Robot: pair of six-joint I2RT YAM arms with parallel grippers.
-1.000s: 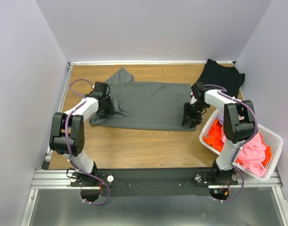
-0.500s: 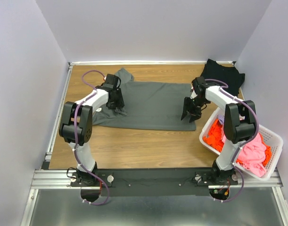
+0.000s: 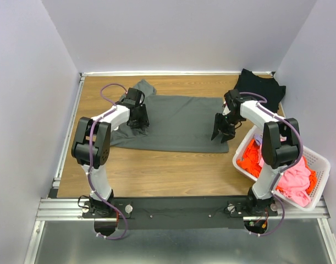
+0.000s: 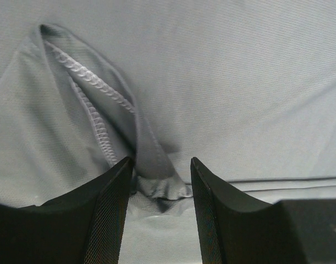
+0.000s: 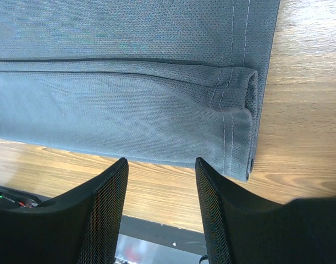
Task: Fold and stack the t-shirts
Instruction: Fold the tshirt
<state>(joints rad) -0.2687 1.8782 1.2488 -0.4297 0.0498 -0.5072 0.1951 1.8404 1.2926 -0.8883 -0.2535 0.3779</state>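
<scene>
A dark grey t-shirt (image 3: pixel 178 124) lies spread flat across the middle of the table. My left gripper (image 3: pixel 139 116) is over its left side, jaws open, with a bunched fold of the sleeve hem (image 4: pixel 157 184) lying between the fingertips (image 4: pixel 115 187). My right gripper (image 3: pixel 222 131) is open and empty at the shirt's right end, just over the near right corner of the hem (image 5: pixel 239 137). A black t-shirt (image 3: pixel 258 91) lies folded at the back right corner. Orange (image 3: pixel 253 159) and pink (image 3: pixel 297 179) shirts sit in the basket.
A white slatted basket (image 3: pixel 320 165) stands at the right front edge of the table, close beside the right arm. White walls enclose the table on three sides. Bare wood (image 3: pixel 157 170) lies between the grey shirt and the arm bases.
My left gripper has moved right and back from the shirt's left edge. My right gripper has barely moved.
</scene>
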